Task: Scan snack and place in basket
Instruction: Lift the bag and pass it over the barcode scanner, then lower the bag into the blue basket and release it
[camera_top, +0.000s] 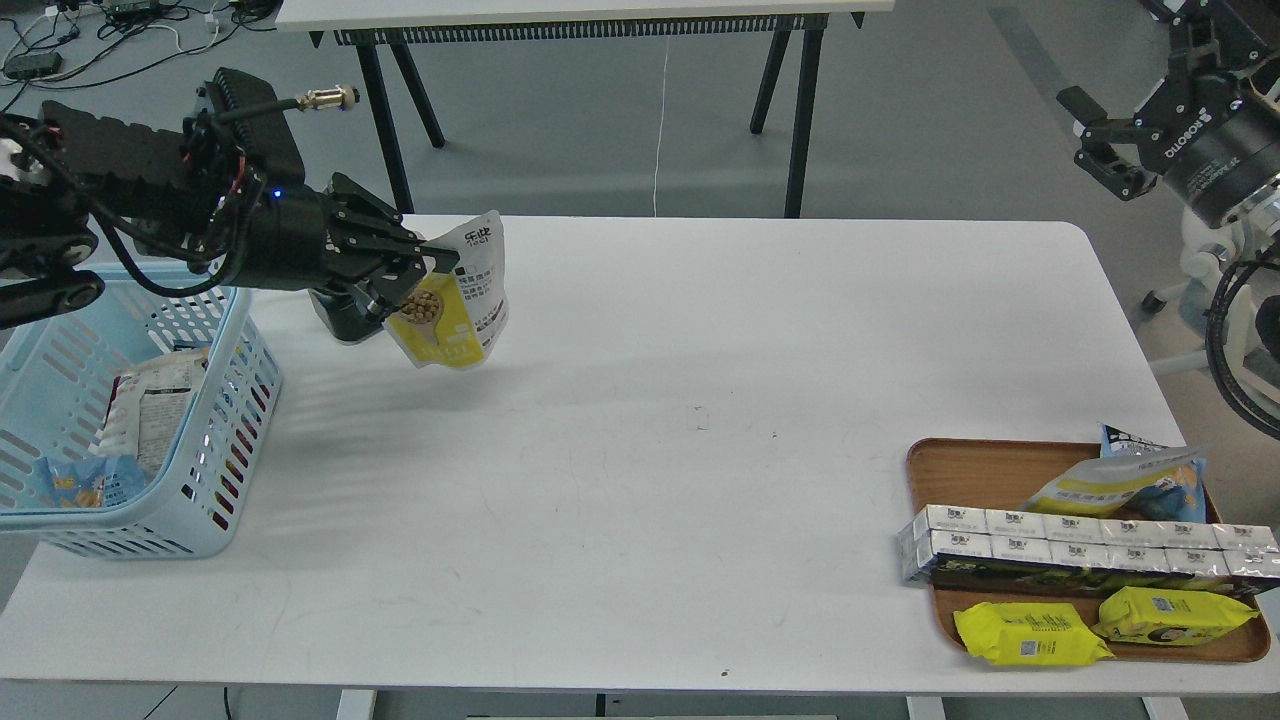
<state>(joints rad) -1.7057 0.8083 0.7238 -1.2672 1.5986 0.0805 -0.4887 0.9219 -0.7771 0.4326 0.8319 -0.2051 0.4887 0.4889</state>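
My left gripper (415, 275) is shut on the snack (462, 305), a pouch with a white top and a yellow lower part with a round picture of beans. It holds the pouch in the air above the table's far left part, to the right of the light blue basket (235, 400). The basket stands at the table's left edge and holds a few packs. My right gripper (1095, 145) is raised off the table at the upper right, open and empty.
A brown tray (960, 460) at the front right holds a long white carton (1085, 550), two yellow flat packs (1030, 633) and other pouches. A dark scanner base (340, 318) stands under my left gripper. A second table stands behind.
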